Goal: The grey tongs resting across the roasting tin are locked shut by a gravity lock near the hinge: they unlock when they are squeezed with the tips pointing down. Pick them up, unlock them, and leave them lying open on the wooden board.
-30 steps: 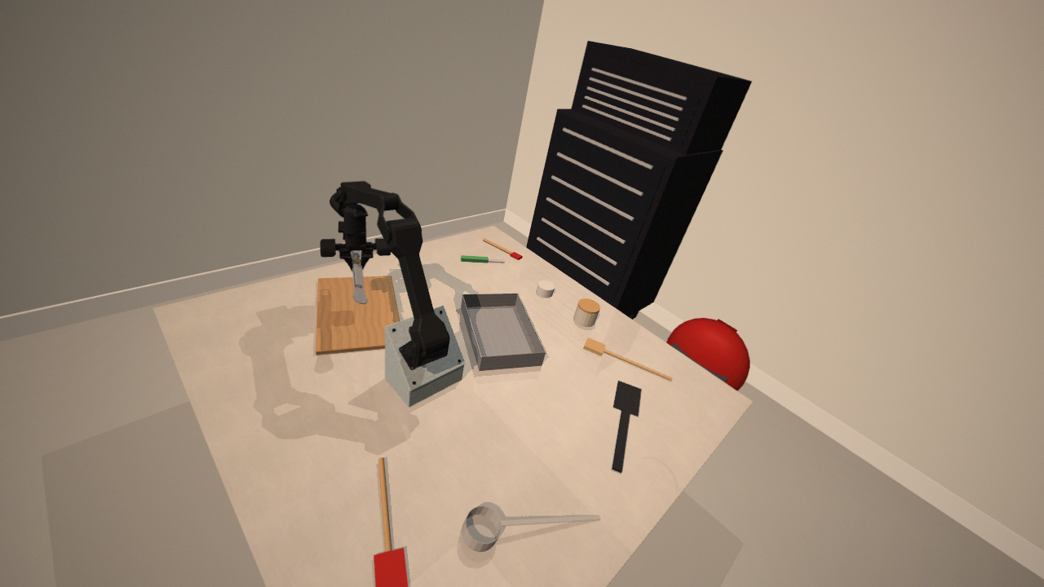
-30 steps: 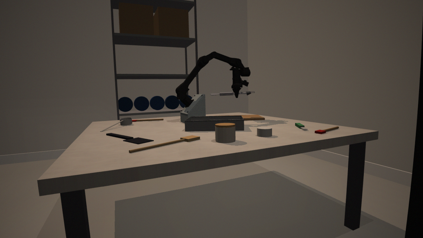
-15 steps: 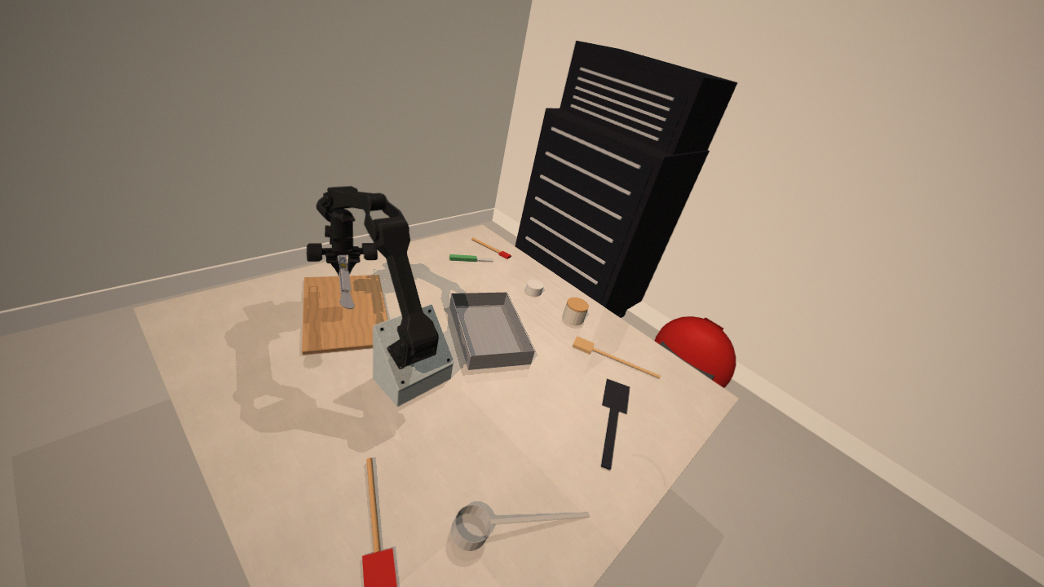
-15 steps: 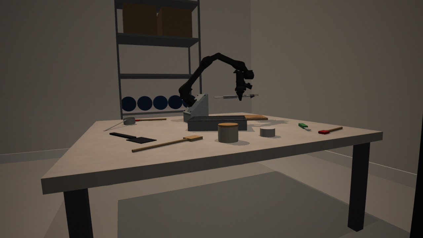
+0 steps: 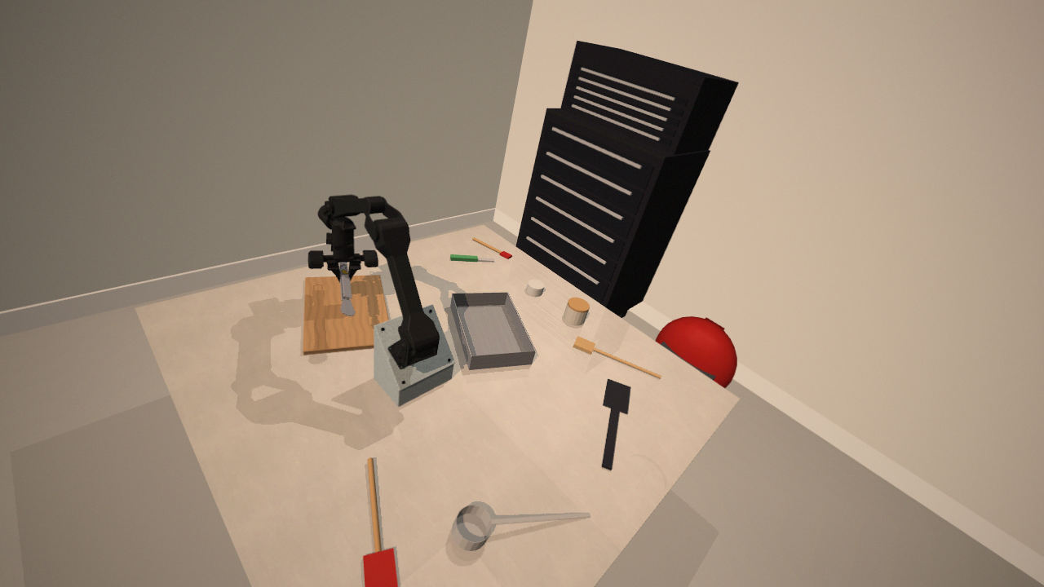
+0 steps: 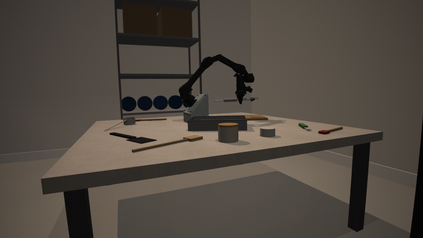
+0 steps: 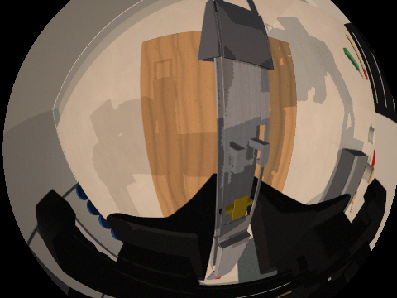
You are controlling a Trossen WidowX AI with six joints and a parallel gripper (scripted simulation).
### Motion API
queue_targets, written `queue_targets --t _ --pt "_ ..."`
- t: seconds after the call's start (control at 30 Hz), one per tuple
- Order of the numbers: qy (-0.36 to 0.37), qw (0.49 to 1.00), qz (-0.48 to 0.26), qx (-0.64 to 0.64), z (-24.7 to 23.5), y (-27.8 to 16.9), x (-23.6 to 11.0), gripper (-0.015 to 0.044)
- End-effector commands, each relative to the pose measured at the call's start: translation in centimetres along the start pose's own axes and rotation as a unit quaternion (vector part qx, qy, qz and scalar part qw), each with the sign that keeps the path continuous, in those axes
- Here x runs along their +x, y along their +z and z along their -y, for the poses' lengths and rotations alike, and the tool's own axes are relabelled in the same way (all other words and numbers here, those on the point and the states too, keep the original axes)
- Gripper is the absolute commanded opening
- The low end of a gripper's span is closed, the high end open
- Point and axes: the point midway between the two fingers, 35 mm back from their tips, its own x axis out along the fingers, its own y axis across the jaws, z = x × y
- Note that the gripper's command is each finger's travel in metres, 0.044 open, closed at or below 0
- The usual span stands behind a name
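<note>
My gripper [image 5: 344, 275] [image 6: 240, 102] [image 7: 230, 178] points straight down and is shut on the grey tongs [image 5: 347, 300] [image 6: 230, 100] [image 7: 241, 95]. The tongs hang in the air above the wooden board [image 5: 366, 337] [image 6: 261, 118] [image 7: 179, 103] and lie about level, with the flat rounded end toward the arm's base and the darker flared end with a loop pointing away. Their arms appear close together. A small yellow piece sits on them between my fingers. The roasting tin [image 5: 503, 360] [image 6: 217, 124] [image 7: 345, 174] stands apart from the board, with nothing in it.
The arm's base [image 5: 413, 379] stands between board and tin. A lidded canister [image 5: 575, 314] [image 6: 228, 133] and a small white cylinder [image 5: 534, 289] [image 6: 267, 132] stand beyond the tin. A green-handled tool [image 5: 464, 258], a black spatula [image 5: 616, 398] and a saucepan [image 5: 473, 529] lie farther out.
</note>
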Motion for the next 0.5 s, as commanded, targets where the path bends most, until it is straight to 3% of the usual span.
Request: queue_targets --t 0.0,0.47 --pt "-0.001 1.0 -0.003 0.001 0.1 -0.1 1.0 -0.015" --pt "-0.001 1.0 -0.003 0.0 0.1 -0.2 3.3 -0.015"
